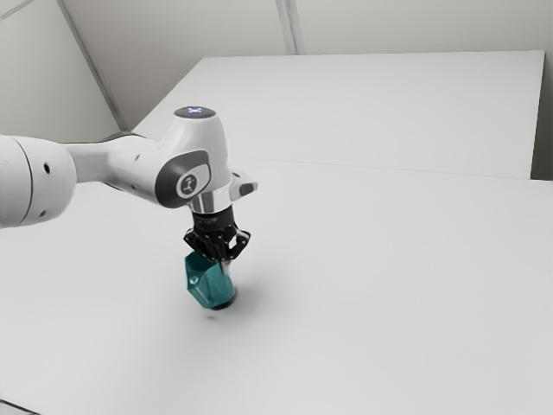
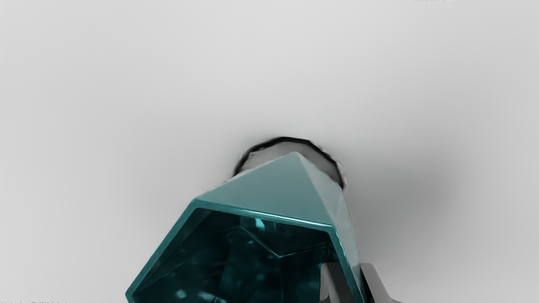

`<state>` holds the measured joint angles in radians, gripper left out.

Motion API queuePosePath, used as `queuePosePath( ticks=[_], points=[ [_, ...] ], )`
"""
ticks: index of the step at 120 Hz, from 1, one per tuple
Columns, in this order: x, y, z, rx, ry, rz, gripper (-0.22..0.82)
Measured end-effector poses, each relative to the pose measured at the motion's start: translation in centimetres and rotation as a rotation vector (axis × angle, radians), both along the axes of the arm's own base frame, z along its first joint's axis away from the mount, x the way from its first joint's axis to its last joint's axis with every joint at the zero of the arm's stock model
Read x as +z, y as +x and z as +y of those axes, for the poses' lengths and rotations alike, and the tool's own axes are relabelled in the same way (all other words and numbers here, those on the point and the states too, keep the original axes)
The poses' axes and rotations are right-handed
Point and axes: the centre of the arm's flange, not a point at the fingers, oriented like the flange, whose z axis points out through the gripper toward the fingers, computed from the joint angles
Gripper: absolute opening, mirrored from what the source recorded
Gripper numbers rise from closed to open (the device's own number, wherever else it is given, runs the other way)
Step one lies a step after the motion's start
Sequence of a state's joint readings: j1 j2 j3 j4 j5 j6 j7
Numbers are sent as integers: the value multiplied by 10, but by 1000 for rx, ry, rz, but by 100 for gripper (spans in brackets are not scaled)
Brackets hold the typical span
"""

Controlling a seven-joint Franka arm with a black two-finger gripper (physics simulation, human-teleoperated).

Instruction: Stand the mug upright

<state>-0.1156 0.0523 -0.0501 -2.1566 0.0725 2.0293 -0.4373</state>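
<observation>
The wrist view's edge crops the teal faceted mug [image 2: 269, 185], whose body partly hides its round base [image 2: 276, 149]. The exterior view's left edge cuts off the Franka arm [image 1: 34, 181] and, near, an unidentifiable dark strip [image 1: 17, 405].

The faceted teal mug [image 1: 210, 284] tilts, mouth toward the exterior view's left.

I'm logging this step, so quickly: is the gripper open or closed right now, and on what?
Gripper: closed on the teal mug, pinching its wall, one finger inside and one outside.
</observation>
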Motion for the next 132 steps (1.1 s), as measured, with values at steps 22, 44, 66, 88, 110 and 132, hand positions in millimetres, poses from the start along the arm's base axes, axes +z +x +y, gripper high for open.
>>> queuePosePath(
  ticks=[22, 44, 66, 88, 110, 132],
  points=[
    [-1, 1, 9, 23, -5, 7, 0],
    [9, 5, 3, 22, -14, 0, 18],
    [33, 7, -6, 33, -33, 15, 37],
    [117, 25, -15, 1, -65, -66, 50],
    [202, 38, -20, -120, -85, -170, 56],
    [264, 36, -21, -252, -69, -218, 59]
  ],
)
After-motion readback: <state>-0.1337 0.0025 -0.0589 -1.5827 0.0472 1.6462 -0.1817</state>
